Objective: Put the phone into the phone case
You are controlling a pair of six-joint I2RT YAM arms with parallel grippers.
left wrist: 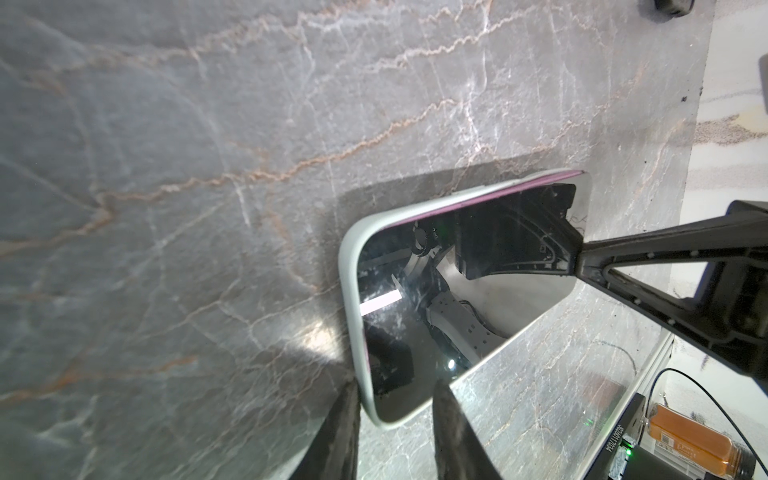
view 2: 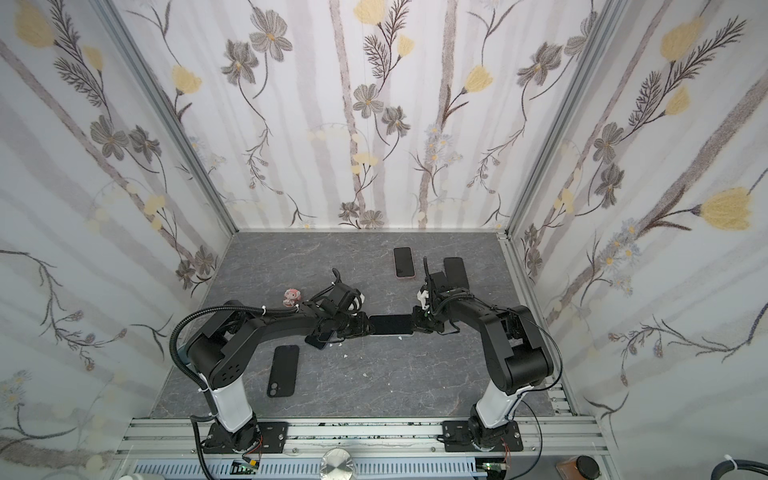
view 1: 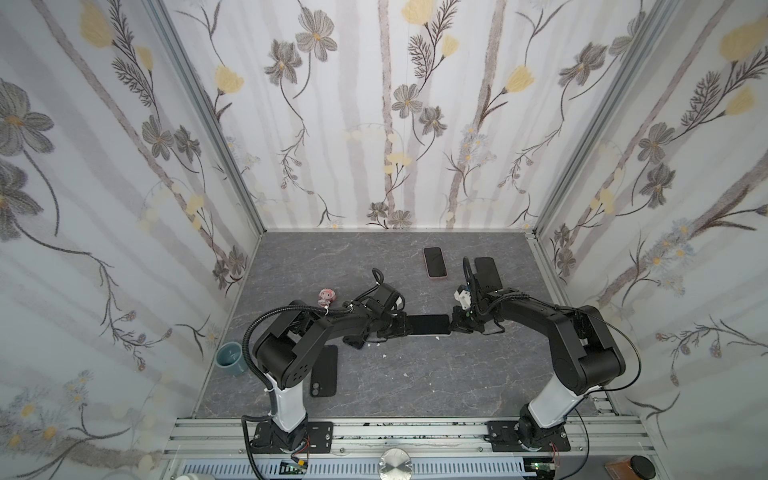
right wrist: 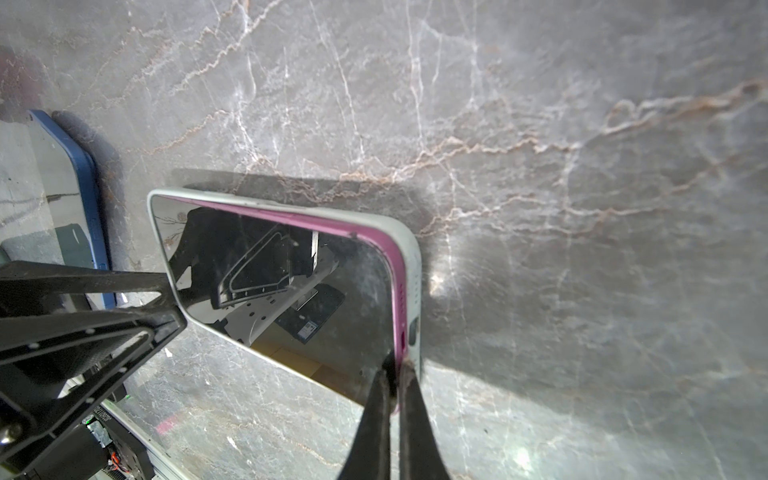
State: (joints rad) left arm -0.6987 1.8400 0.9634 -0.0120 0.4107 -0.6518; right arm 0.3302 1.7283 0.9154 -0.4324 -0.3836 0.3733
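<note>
The phone has a black screen and a pink rim. It lies face up mid-table inside a pale phone case. In the right wrist view the phone's pink rim still shows above the case wall along one long side. My left gripper is at the left end, its fingers pinching a corner of the case. My right gripper is shut at the right end, its tips pressed on the pink rim just inside the case wall.
Another phone in a pink case and a dark phone lie at the back right. A black case lies near the left arm's base, and a blue-rimmed phone lies under the left wrist. A small doll and a grey-blue cup stand at the left.
</note>
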